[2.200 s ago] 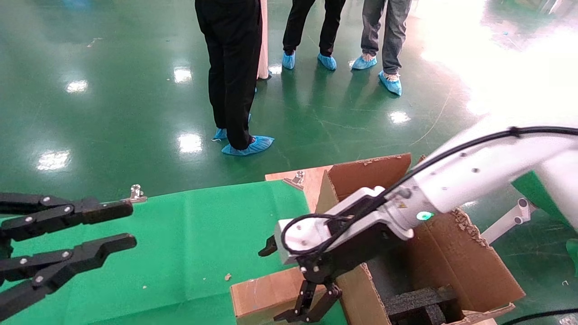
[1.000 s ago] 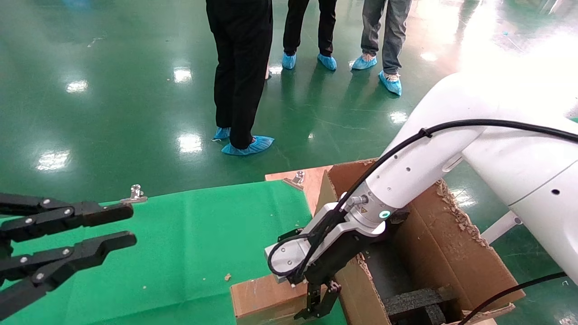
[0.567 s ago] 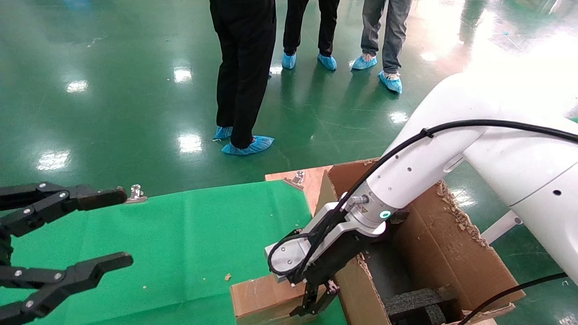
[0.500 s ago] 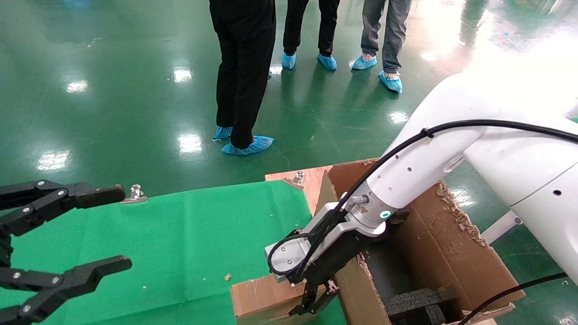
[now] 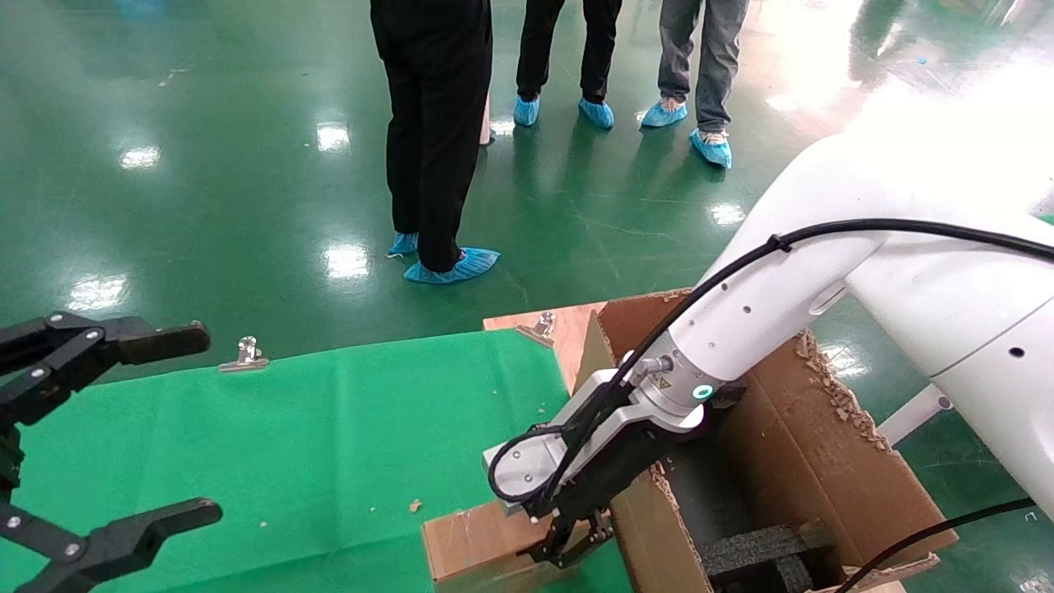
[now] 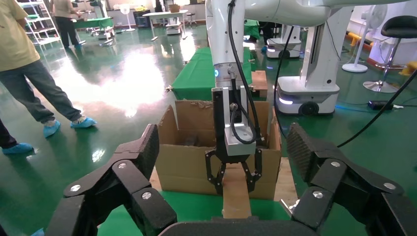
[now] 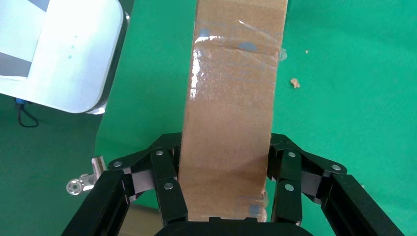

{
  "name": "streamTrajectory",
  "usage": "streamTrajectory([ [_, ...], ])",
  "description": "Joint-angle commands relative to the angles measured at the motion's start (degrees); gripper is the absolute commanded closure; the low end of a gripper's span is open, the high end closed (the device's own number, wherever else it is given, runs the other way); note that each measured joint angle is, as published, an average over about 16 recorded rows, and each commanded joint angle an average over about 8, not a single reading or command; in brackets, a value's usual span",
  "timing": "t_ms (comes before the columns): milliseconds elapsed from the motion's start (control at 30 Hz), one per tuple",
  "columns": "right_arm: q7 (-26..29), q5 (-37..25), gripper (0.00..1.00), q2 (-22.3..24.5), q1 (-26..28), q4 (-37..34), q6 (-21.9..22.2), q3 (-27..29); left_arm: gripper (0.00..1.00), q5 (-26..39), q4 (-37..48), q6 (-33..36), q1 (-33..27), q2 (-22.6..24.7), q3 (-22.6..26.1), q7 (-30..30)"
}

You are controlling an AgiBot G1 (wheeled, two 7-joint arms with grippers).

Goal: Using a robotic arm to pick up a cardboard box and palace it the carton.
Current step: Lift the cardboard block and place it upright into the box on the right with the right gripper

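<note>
Right gripper of the white glossy robotic arm: black fingers pinch both long sides of the small plain brown cardboard box, which lies on the green cloth-covered table. Just beside the fingers stands the wall of the large brown torn-edged carton; open cloth lies on the other side. The right wrist view shows the contact and the box's taped top. Left gripper hovers well apart, fingers spread wide. Glossy green floor surrounds.
</note>
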Motion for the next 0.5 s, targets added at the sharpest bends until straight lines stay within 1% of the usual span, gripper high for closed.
streamTrajectory([
  [33,0.0,0.0,1.00,0.0,0.0,0.0,0.0,0.0,0.00,0.0,0.0,0.0,0.0,0.0,0.0,0.0],
  [167,0.0,0.4,1.00,0.2,0.3,0.0,0.1,-0.1,0.00,0.0,0.0,0.0,0.0,0.0,0.0,0.0],
  [267,0.1,1.7,1.00,0.7,1.7,-0.3,-0.2,0.0,0.00,0.0,0.0,0.0,0.0,0.0,0.0,0.0],
  [500,0.1,6.9,1.00,2.7,8.8,-2.3,-0.8,-0.6,0.00,0.0,0.0,0.0,0.0,0.0,0.0,0.0],
])
